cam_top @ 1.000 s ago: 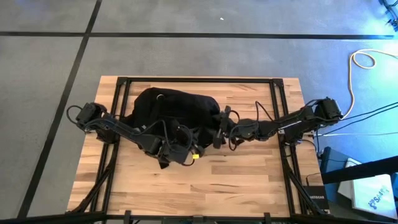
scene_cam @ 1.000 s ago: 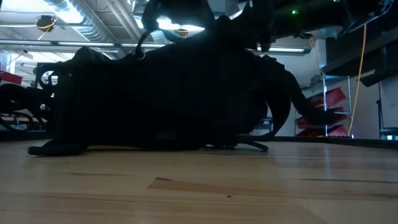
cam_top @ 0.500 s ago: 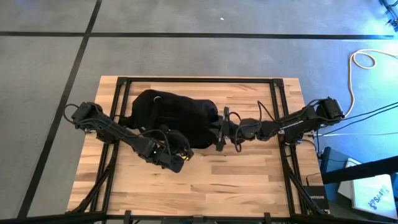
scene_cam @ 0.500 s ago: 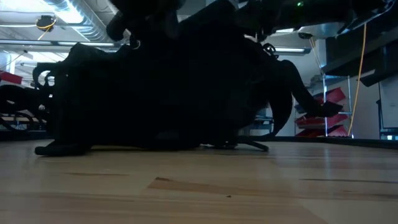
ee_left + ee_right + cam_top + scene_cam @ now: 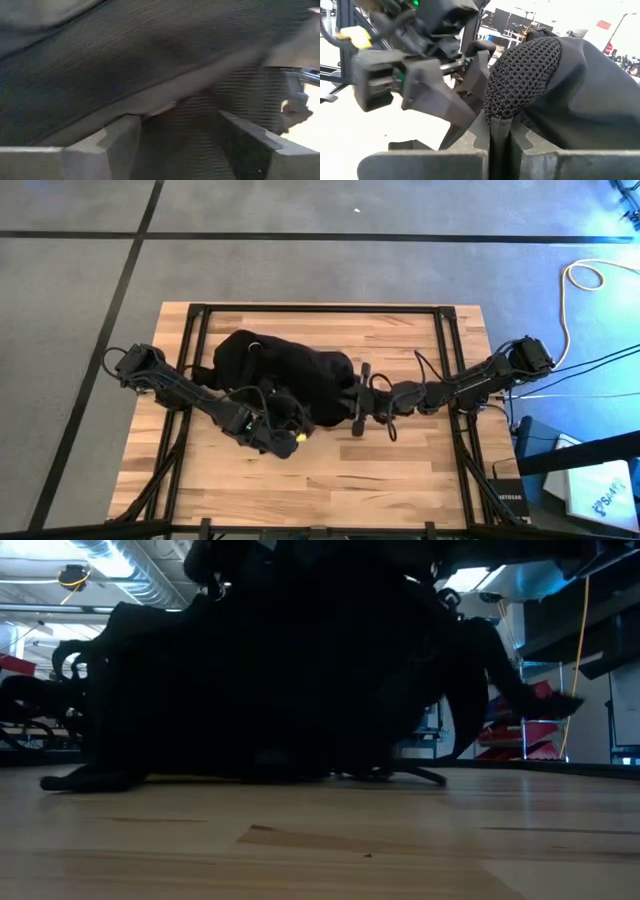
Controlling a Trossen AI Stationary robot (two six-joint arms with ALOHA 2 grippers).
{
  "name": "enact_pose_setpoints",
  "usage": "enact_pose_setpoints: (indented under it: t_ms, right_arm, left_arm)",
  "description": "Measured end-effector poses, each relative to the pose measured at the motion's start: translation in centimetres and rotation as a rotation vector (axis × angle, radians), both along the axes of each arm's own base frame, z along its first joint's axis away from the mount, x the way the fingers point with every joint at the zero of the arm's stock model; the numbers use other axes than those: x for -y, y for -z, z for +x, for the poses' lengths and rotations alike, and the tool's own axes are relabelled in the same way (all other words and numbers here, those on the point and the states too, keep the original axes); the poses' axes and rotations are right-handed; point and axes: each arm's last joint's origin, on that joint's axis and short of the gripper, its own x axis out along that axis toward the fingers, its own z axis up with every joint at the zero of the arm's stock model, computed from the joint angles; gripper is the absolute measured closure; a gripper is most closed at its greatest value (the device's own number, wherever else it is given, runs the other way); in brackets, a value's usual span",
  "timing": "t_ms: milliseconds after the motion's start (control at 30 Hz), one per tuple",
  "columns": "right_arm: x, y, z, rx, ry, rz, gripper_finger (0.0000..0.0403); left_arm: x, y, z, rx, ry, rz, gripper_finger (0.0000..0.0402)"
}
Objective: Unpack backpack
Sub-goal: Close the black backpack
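The black backpack lies on its side on the wooden table, filling most of the low view. At its near right corner my right gripper is shut on a piece of black mesh. My left gripper is just left of it at the backpack's near side. It is open, and ribbed black fabric lies close before and between its fingers; I cannot tell whether they touch it. The right wrist view shows the left gripper spread beside the mesh. My right gripper pinches a fold of the backpack's black mesh between its two fingers. The fingers come level from the table's right. The mesh bulges up and out past the fingertips, while the backpack's body rests on the table.
A black strap arcs off the backpack's right end, and another strap end lies flat on the table. Bare wood stretches toward the near edge. Black frame rails run along the table's sides.
My right gripper has moved toward the table's near edge with the backpack's corner. In the low view the backpack's right end has risen and its strap has swung up and outward. The flap of fabric that stuck out under my left gripper has dropped back.
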Motion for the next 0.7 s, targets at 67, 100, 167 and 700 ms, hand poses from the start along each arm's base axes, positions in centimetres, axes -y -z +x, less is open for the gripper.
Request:
enact_pose_setpoints:
  t_ms: [67,100,167,700]
  right_arm:
    - [0.0,0.0,0.0,0.002,0.000,-0.005,0.0402]
    - [0.0,-0.1,0.0,0.005,0.000,-0.005,0.0402]
    - [0.0,-0.1,0.0,0.009,-0.001,-0.006,0.0402]
    - [-0.3,-0.3,-0.1,0.021,-0.014,-0.028,0.0403]
  left_arm:
    - [0.5,-0.4,0.2,-0.021,0.040,0.034,0.0162]
    - [0.5,-0.5,0.3,-0.028,0.050,0.045,0.0162]
    - [0.5,-0.6,0.3,-0.037,0.058,0.054,0.0163]
    - [1.7,-1.3,0.3,0.015,0.078,0.071,0.0163]
